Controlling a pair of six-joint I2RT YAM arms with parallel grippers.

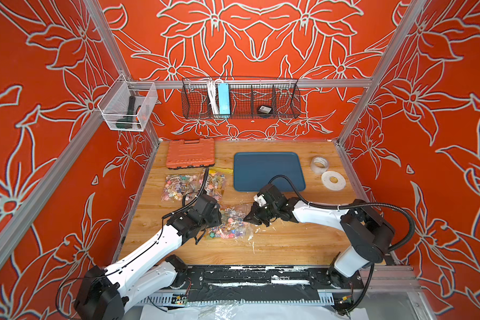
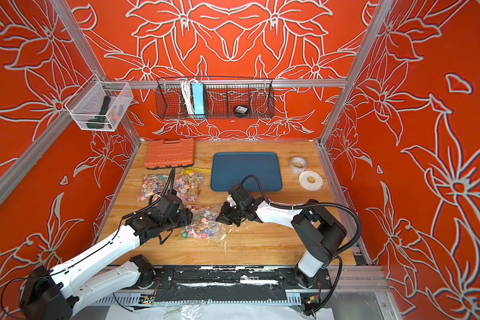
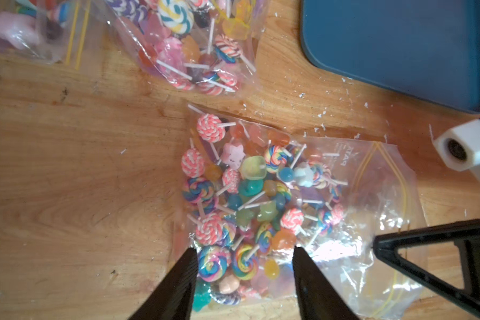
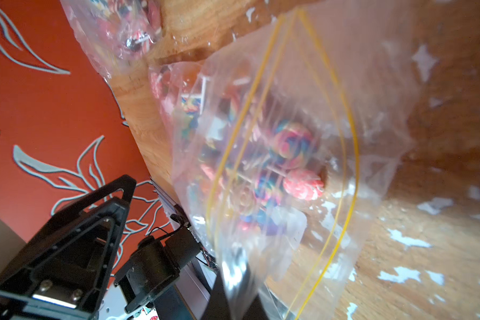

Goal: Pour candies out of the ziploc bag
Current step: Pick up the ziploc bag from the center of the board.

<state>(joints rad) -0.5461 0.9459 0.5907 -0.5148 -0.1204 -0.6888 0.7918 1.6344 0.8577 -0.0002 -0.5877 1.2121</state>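
now clear ziploc bag (image 3: 372, 166), swirled candies (image 3: 250, 191) inside; right end effector (image 1: 246, 219) pinching it, left end effector (image 3: 244, 250) open

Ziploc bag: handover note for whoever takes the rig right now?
Left pincer: open, jaws hovering above the closed end of the ziploc bag, not gripping.
Right pincer: shut on the bag's mouth edge.
Things: the bag lies on the table between the arms, with the candies all inside. The blue tray behind it is bare. Two other candy bags lie far left.
Done: the mouth looks unzipped, its yellow zip lines gaping in the right wrist view.
Left: grip the closed end, lift, and tip the candies out, likely onto the tray.
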